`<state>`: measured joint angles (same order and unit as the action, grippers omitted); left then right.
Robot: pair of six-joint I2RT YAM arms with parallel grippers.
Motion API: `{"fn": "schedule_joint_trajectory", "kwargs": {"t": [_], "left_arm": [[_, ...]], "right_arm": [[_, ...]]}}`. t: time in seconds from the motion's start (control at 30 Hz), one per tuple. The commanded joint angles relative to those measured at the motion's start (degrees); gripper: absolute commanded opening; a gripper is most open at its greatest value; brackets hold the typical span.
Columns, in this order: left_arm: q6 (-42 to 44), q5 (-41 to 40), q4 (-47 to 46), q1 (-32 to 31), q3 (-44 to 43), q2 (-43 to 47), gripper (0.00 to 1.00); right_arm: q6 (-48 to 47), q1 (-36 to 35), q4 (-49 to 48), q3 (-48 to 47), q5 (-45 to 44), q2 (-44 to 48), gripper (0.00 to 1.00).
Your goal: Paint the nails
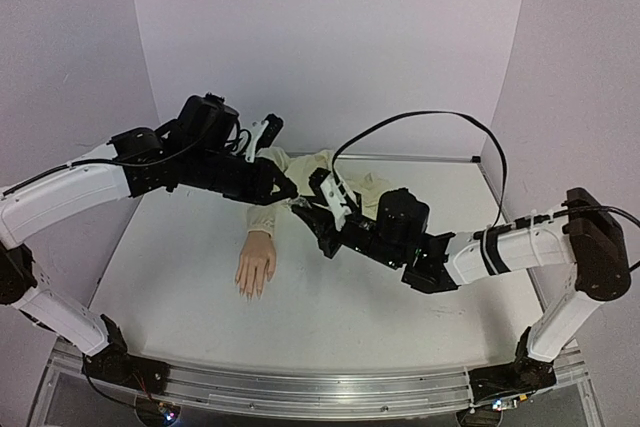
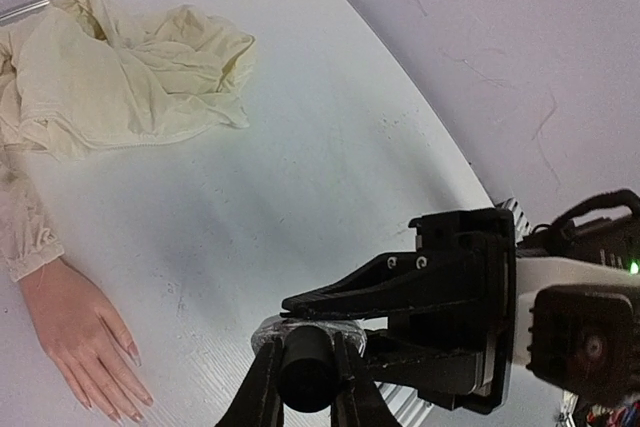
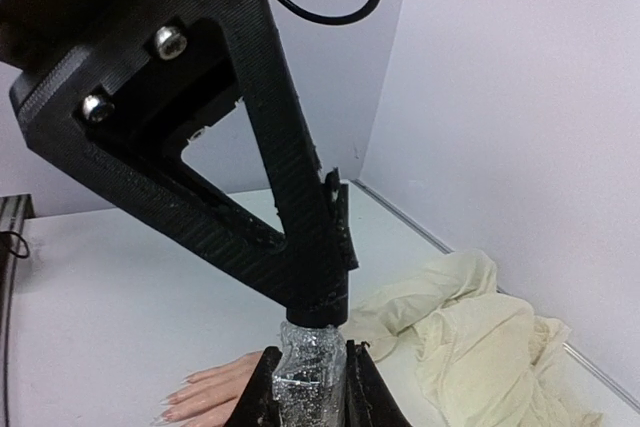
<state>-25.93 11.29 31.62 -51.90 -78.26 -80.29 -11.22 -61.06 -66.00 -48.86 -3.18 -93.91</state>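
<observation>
While the left gripper [image 2: 305, 392] is clamping tight on what looks like the black cap [image 2: 305, 367] and the right gripper [image 3: 308, 392] is pinching the glittery polish bottle [image 3: 312, 357] beneath, the nails [image 1: 251, 291] are lying lower left of centre overhead, any skewed pull risking a spill.

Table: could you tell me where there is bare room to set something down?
Bare patches: between the mannequin hand and the left wall, and the near strip between hand and front rail. Crowded behind the hand: the cream sleeve, with left gripper and right gripper meeting above it.
</observation>
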Motion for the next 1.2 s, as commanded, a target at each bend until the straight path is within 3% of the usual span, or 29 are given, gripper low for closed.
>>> {"fn": "schedule_joint_trajectory", "kwargs": {"t": [0.0, 0.23, 0.47, 0.73, 0.97, 1.17], "left_arm": [[-2.3, 0.1, 2.9, -1.0, -2.7, -3.1, 0.00], [-2.1, 0.4, 4.0, -1.0, -3.3, -5.4, 0.00], [3.8, 5.3, 3.5, -1.0, -2.4, -5.9, 0.00], [14.2, 23.4, -3.4, -1.0, 1.3, -3.7, 0.00], [25.1, 36.4, -0.4, -1.0, 0.6, -2.7, 0.00], [29.7, 43.8, 3.0, -1.0, -0.8, -2.0, 0.00]], "right_arm": [[-7.4, -1.5, -14.7, -5.5, -11.0, -0.9, 0.00], [-7.8, -1.4, -13.8, -7.8, -8.4, -0.6, 0.00], [5.5, 2.9, -7.7, -6.9, 11.0, 5.6, 0.00], [23.0, 7.9, -6.5, -6.5, 33.2, 11.3, 0.00], [37.0, 8.7, -8.4, -11.7, 52.4, 9.0, 0.00], [41.2, 8.7, -10.2, -11.4, 57.1, 8.6, 0.00]]}}
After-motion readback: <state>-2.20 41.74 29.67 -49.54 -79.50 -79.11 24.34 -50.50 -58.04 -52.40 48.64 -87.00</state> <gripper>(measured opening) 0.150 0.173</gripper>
